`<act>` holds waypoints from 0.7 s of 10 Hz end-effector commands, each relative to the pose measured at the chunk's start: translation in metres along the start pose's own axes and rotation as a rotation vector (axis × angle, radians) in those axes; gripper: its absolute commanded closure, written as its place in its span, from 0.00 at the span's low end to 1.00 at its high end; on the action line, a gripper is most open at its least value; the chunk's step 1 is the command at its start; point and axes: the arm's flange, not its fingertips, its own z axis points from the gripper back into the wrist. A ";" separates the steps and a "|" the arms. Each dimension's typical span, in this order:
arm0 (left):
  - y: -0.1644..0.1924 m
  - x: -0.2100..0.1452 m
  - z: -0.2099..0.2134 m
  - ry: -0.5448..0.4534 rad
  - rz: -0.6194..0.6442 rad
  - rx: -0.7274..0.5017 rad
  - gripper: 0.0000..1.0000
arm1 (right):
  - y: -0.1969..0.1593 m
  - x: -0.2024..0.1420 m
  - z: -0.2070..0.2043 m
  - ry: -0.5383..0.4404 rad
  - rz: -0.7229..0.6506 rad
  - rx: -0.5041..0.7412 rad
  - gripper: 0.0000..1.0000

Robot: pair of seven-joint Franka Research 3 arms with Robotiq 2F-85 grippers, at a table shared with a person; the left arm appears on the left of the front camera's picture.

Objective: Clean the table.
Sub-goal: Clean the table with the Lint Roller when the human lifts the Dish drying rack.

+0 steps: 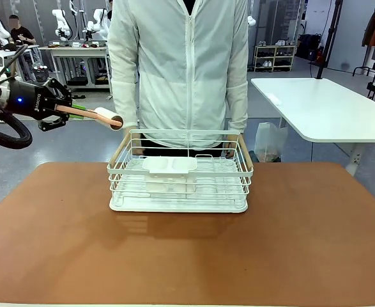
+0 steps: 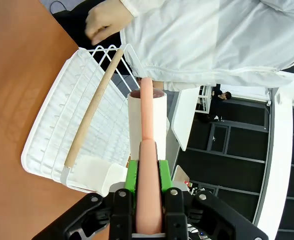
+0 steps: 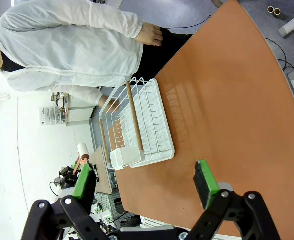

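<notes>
Landmark: white wire dish rack (image 1: 181, 192) with two wooden side handles, which stands on the table.
Table: the reddish-brown table (image 1: 302, 249) lies under the rack and spreads wide to its left, right and front. The rack sits in the middle of the table's width, close to the far edge where the person stands.
Left claw: the left gripper (image 1: 72, 110) hangs in the air above and to the robot's left of the rack, near the table's far left corner. Its green pads (image 2: 131, 175) are pressed on the pink handle of a lint roller (image 1: 107, 118).
Lint roller: it lies nearly level and points toward the rack. Its white roll is above the rack's far left corner, just beside the person's hand (image 1: 131, 130). I cannot tell if they touch.
Right claw: in its own wrist view the right gripper (image 3: 147, 180) is high over the table on the robot's side of the rack. Its fingers are spread wide and nothing is between them.
Inside the rack: a small white tray (image 1: 170, 165) rests at the upper level, near the middle.
Person: in a white zipped jacket (image 1: 187, 64), standing directly behind the rack, both hands down by its far corners.
Behind the rack, to the robot's right: a white table (image 1: 321, 109) and a pale plastic bag (image 1: 270, 141) on the floor.
</notes>
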 end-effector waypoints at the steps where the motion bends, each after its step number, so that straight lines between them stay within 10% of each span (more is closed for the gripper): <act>1: -0.002 0.000 0.000 -0.002 -0.003 -0.002 0.93 | 0.000 -0.002 0.000 -0.002 0.013 0.017 0.00; 7: -0.002 0.000 0.000 -0.002 -0.003 -0.002 0.93 | 0.000 -0.002 0.000 -0.002 0.013 0.017 0.00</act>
